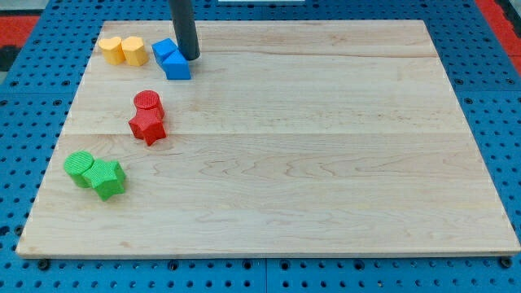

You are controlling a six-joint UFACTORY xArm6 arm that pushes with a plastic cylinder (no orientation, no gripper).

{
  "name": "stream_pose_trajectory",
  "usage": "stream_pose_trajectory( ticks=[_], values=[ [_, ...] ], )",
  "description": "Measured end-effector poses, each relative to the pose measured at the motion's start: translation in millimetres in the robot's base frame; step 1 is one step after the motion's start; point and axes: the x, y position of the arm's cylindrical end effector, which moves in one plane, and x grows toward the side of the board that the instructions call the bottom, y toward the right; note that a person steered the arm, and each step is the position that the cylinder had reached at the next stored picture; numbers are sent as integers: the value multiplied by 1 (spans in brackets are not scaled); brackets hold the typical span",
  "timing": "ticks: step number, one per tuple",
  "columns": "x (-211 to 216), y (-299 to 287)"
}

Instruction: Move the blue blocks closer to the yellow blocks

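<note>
Two blue blocks lie together near the view's top left: a blue block (pixel 164 50) and a blue block (pixel 176 65) just below and right of it. Two yellow blocks sit to their left, a yellow block (pixel 111 50) and a yellow block (pixel 133 50), side by side. A small gap separates the right yellow block from the blue pair. My tip (pixel 190 57) stands on the board right against the right side of the blue blocks; whether it touches them I cannot tell.
A red cylinder (pixel 149 102) and a red star (pixel 147 127) sit below the blue blocks. A green cylinder (pixel 80 168) and a green star (pixel 108 178) lie at the lower left. The wooden board (pixel 326 163) rests on a blue perforated table.
</note>
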Motion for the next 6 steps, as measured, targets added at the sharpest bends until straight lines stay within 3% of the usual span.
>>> stream_pose_trajectory(
  ticks=[2,6],
  values=[
    [31,-4],
    [36,-7]
  ],
)
